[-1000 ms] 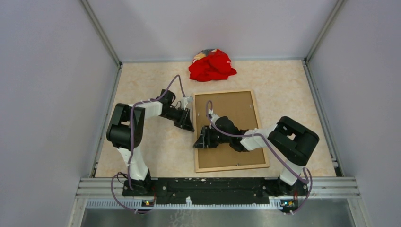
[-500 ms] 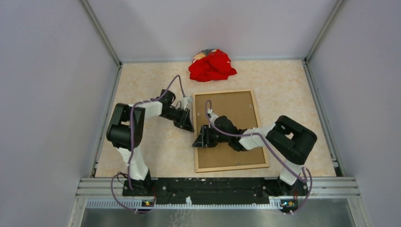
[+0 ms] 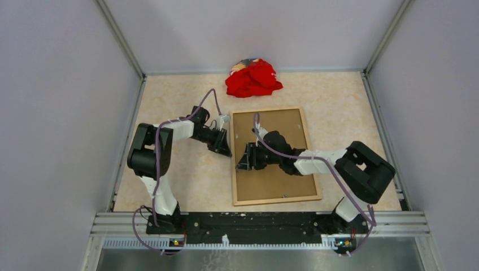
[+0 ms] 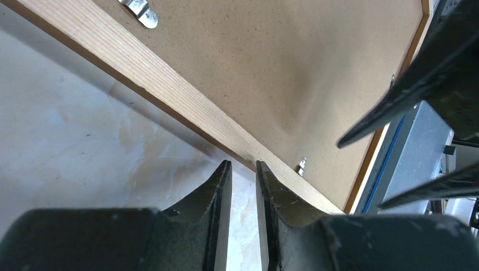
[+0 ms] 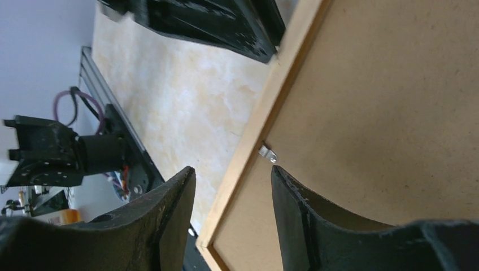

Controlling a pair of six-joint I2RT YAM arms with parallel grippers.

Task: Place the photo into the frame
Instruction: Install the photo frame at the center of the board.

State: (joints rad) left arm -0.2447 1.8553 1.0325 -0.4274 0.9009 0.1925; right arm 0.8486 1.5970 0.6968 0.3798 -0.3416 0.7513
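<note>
The frame [image 3: 233, 175] lies back up on the table, its light wooden strips around a brown backing board [image 3: 282, 127]. The photo is not in view. My left gripper [image 3: 225, 148] sits low at the frame's left strip [image 4: 169, 90], jaws a narrow gap apart with only table showing between them [image 4: 243, 165]. My right gripper [image 3: 242, 161] hovers open over the same strip [image 5: 265, 113], a small metal clip [image 5: 268, 153] just off the tip of one finger [image 5: 294, 197]. Nothing is held by either.
A crumpled red cloth [image 3: 253, 79] lies at the back of the table. More metal clips [image 4: 140, 11] sit along the board's edge. Grey walls enclose the table on three sides, with a metal rail [image 3: 254, 220] at the front.
The right arm's elbow has swung to the right and its gripper has risen a little and edged back along the frame's left strip, jaws a touch wider. The left arm has not moved.
</note>
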